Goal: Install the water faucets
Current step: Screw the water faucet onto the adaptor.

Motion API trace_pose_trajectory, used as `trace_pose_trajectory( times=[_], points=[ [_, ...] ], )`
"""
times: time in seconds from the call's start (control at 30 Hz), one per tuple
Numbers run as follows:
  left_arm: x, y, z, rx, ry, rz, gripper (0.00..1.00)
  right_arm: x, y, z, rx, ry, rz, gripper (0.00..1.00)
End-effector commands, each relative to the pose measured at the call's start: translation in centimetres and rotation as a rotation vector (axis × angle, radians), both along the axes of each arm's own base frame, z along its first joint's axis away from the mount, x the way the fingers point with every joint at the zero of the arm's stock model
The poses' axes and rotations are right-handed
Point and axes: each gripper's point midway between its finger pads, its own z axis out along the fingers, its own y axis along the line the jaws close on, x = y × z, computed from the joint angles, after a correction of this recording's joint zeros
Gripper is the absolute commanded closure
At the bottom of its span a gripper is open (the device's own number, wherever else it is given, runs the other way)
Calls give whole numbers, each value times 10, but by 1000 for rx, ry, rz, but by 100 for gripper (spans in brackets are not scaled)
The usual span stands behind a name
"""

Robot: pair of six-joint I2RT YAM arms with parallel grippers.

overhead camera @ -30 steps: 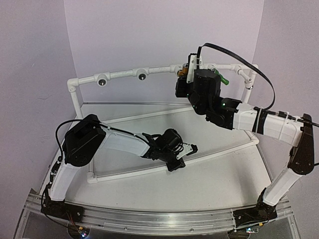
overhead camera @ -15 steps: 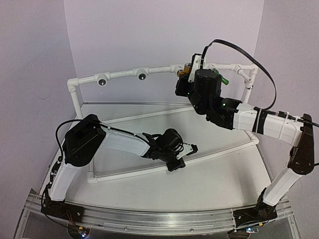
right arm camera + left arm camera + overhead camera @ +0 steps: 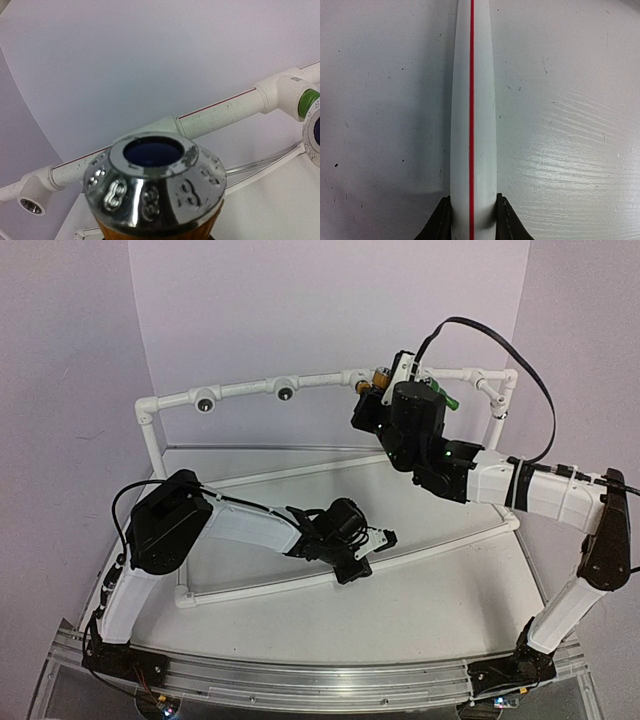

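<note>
The yellow-orange water faucet [image 3: 155, 187], with a shiny embossed metal end and a dark bore, fills the bottom of the right wrist view. My right gripper [image 3: 388, 382] is shut on it, up against the top white pipe [image 3: 320, 381] of the frame. In the top view only the faucet's brass-coloured tip [image 3: 377, 377] shows. Just behind it is a T-fitting [image 3: 167, 124]. The green water faucet [image 3: 451, 400] sits on the pipe further right, seen at the right wrist view's edge as a green collar [image 3: 307, 102]. My left gripper [image 3: 472, 220] is shut on the frame's low front pipe [image 3: 472, 100], marked with a red line.
Two dark round sockets [image 3: 205, 405] [image 3: 285, 394] face outward on the top pipe's left half, and one threaded socket [image 3: 31, 205] shows in the right wrist view. The white pipe frame stands on a white tabletop [image 3: 420, 610] between lilac walls. A black cable [image 3: 510, 360] arcs above the right arm.
My right gripper has turned slightly clockwise in place with the yellow-orange faucet, and its cable loop has risen. The left arm has not moved.
</note>
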Motion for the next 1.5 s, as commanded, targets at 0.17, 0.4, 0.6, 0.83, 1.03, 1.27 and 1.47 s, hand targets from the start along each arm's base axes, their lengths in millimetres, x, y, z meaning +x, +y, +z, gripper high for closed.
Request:
trace_pose_trajectory(
  times=[0.17, 0.4, 0.6, 0.83, 1.03, 1.27, 1.47],
  points=[
    [-80, 50, -91, 286, 249, -149, 100, 21, -4, -27, 136, 46, -26, 100],
    [-82, 48, -92, 290, 250, -153, 100, 21, -4, -29, 240, 55, -20, 100],
    [-83, 48, -93, 294, 253, -154, 100, 21, -2, -29, 308, 54, -14, 100],
    [-85, 47, -93, 293, 257, -160, 100, 23, -2, -27, 379, 52, -14, 100],
    [-86, 47, -93, 294, 260, -164, 100, 23, -2, -28, 457, 62, -16, 100],
    [-86, 47, -95, 298, 265, -165, 100, 24, -4, -27, 541, 62, -24, 100],
    [-87, 46, -94, 295, 272, -169, 100, 24, -7, -28, 639, 73, -32, 100]
  ],
)
